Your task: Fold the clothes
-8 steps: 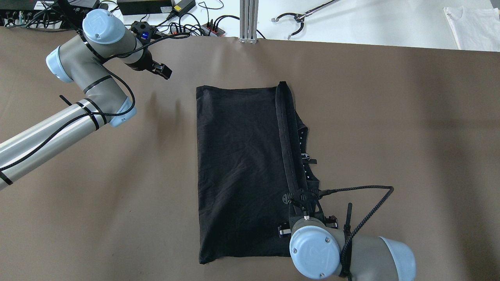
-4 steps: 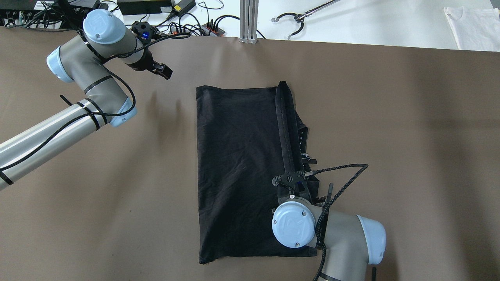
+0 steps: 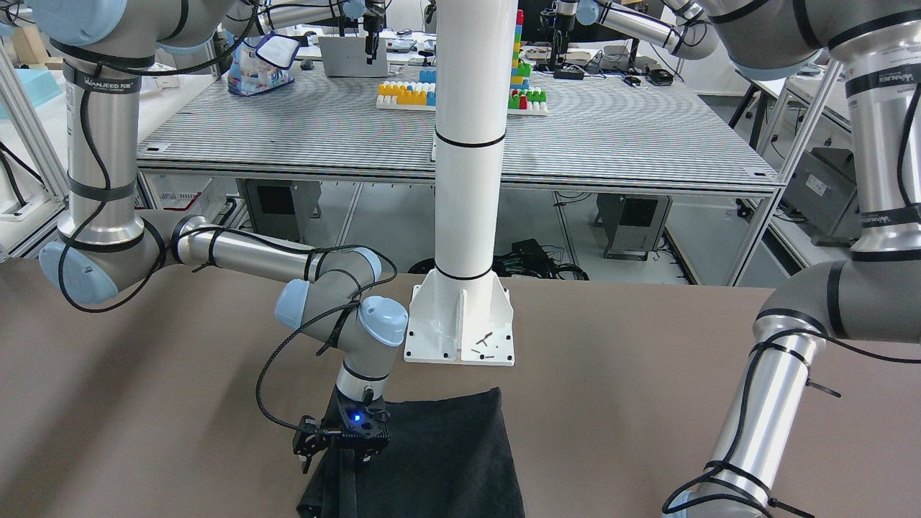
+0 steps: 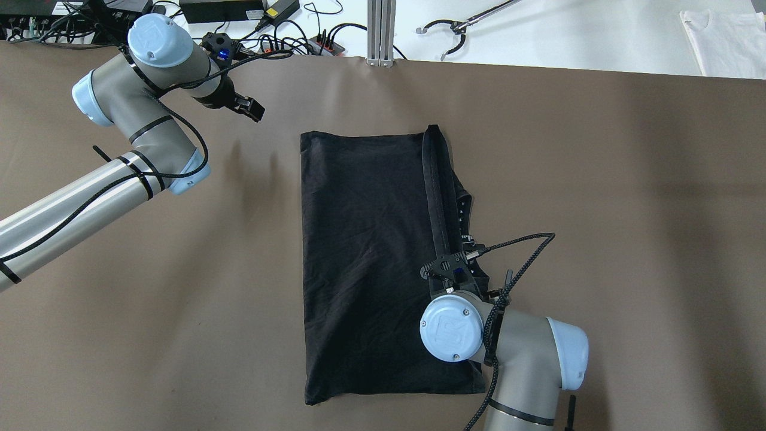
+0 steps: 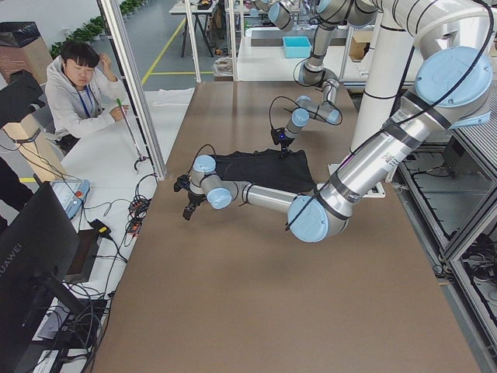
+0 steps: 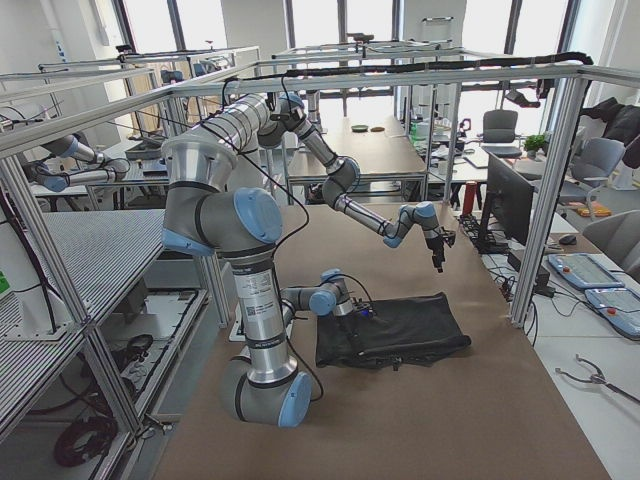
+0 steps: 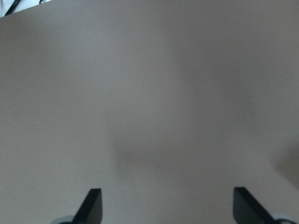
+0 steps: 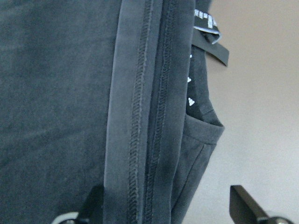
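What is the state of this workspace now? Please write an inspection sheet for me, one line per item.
Surface: brown matte table cover, smooth, with faint shadows.
Job's things: black thin rectangular fabric lies flat; the stitched hem on the robot's right side stands up in a ridge.
Clutter: small dark bits on the white pole's base plate.
End effectors: left end effector open over bare table, apart from the fabric; right end effector open, the hem ridge between its fingers.
Cables: black braided cable loops from the right wrist beside the fabric.
Surroundings: white bench with cable tangle, grabber tool, white garment; seated person.
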Available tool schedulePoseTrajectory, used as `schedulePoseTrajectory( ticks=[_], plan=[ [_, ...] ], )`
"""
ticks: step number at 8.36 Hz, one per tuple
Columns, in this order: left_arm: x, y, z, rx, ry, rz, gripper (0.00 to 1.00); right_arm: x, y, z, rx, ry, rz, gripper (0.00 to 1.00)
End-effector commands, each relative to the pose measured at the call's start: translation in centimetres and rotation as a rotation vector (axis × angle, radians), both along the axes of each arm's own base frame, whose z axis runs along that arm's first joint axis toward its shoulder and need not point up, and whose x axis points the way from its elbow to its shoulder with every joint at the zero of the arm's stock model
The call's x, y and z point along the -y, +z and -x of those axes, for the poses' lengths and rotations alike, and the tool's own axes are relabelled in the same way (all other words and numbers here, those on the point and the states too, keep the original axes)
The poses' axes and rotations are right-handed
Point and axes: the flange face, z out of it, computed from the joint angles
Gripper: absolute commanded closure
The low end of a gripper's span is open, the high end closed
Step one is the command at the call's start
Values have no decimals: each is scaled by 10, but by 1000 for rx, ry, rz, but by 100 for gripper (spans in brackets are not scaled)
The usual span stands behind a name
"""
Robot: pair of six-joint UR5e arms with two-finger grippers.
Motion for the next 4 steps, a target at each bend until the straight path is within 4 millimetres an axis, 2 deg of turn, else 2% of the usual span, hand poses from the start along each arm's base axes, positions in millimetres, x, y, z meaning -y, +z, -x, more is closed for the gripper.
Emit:
schedulePoseTrajectory(
  ticks=[1, 2, 4],
  plan=[
    [0, 1, -1, 1, 1, 2, 0, 38, 2, -27, -24, -15, -14, 6],
    [-1, 1, -2, 1, 3, 2, 0, 48, 11, -39, -31, -28, 2, 6],
    [-1, 1, -2, 1, 3, 2, 0, 40, 64, -56, -29, -51, -12, 6]
  ],
)
